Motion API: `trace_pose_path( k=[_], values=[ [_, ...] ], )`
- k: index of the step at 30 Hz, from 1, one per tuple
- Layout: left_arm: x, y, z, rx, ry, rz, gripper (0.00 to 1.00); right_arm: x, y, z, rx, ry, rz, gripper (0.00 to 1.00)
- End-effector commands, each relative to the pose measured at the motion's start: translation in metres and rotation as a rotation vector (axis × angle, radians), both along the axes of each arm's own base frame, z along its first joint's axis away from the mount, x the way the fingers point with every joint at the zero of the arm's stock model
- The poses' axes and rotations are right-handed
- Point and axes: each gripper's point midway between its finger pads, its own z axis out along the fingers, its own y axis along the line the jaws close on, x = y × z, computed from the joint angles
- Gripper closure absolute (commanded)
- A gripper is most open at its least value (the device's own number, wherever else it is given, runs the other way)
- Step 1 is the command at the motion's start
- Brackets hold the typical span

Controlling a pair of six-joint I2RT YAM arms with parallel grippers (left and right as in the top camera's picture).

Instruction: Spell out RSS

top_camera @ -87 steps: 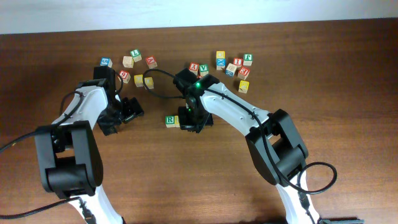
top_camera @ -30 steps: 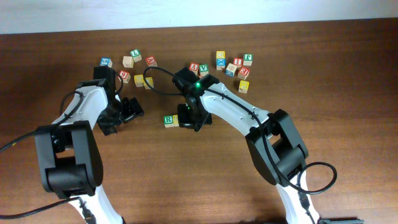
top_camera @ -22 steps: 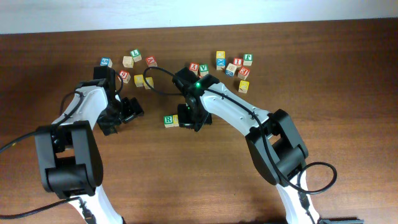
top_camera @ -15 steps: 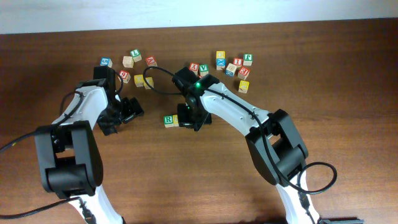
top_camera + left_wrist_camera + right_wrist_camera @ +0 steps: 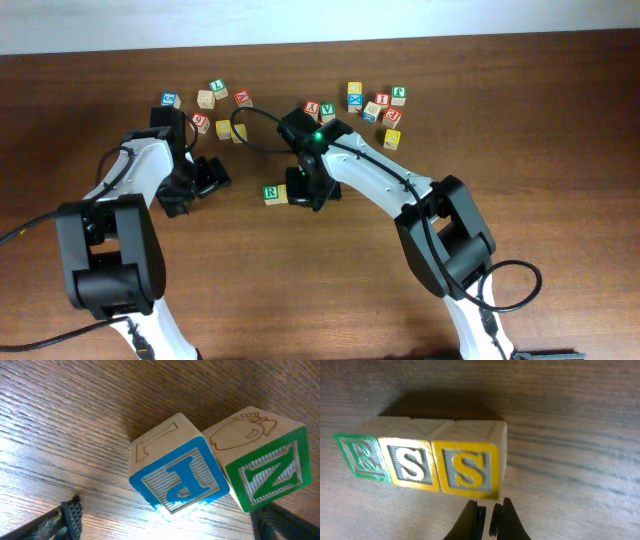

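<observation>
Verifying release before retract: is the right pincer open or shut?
Shut. In the right wrist view the right pincer has its fingers nearly together, holding nothing, just short of the end yellow-faced wooden S cube.

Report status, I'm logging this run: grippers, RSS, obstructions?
Right gripper shut, empty, just off RSS row. Left gripper open by P cube and N cube. Row reads RSS, cubes touching. Nothing in the way.

White-shelled, black-jointed arms (image 5: 372, 182) trail black cables (image 5: 255, 112); a green light (image 5: 318, 138) glows.
</observation>
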Motion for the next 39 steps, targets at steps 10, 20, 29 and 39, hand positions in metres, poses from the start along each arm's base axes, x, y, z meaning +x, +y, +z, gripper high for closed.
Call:
trace_pose_path(
  k=[10,20,29,39],
  values=[
    [-0.025,-0.047,-0.027,-0.165,0.094,-0.141,1.0,0.033,-0.044,0.04,-0.05,-0.032,-0.053,0.96],
    [-0.019,-0.086,-0.027,-0.175,0.051,-0.24,1.0,0.04,-0.044,0.005,0.044,-0.043,-0.036,0.96],
    [-0.016,-0.102,-0.025,-0.214,0.03,-0.267,1.0,0.035,-0.024,-0.001,0.118,-0.045,-0.015,0.96],
    [-0.014,-0.106,-0.024,-0.237,0.02,-0.269,1.0,0.028,-0.014,-0.002,0.12,-0.045,0.008,0.96]
  ],
)
